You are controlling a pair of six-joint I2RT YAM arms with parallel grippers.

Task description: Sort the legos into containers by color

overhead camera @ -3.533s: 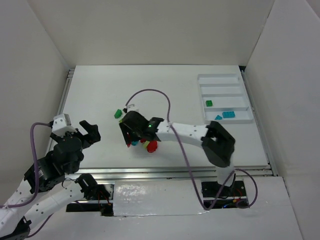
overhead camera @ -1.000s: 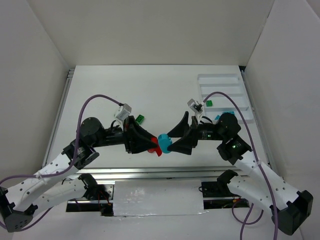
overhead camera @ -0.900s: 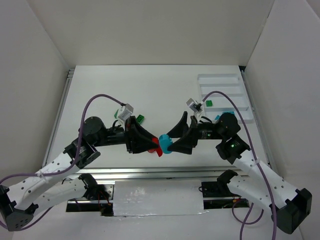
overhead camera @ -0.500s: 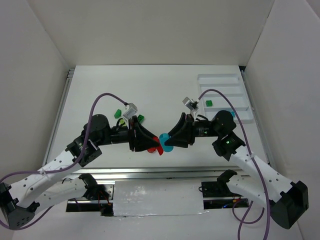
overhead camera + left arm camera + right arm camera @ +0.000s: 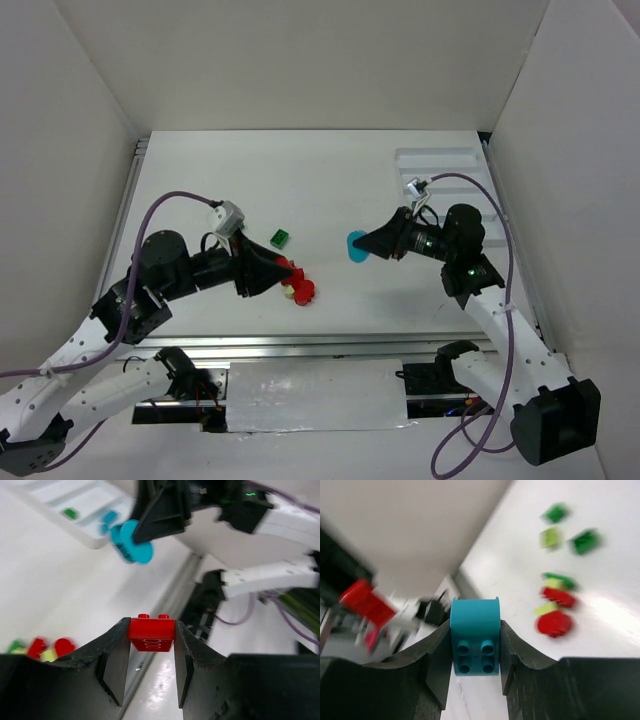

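The legos are split three ways: one in each of my grippers, a few in the tray, the rest loose on the surface (image 5: 200, 180). My left gripper (image 5: 151, 639) is pinching a red brick (image 5: 151, 629) at the very ends of its fingers. My right gripper (image 5: 475, 645) is clamped on a cyan rounded brick (image 5: 475, 622), held in the air between the loose pile (image 5: 298, 291) and the white tray (image 5: 440, 160).

The red brick worries me most. With so shallow a pinch, a quick wrist turn could twist it free and send it bouncing away.

The cyan one belongs with the cyan pieces (image 5: 107, 517), and the green piece (image 5: 71, 513) lies in the compartment right beside them. With such thin walls, an off-centre release could put it in the wrong lane. From above, my right arm hides much of the tray, so lining up there is harder to judge.

They are small, glossy, studded plastic. The red brick shows two studs on top; the cyan one has an arched back and four round studs. The pile mixes red, dark green and pale yellow-green.
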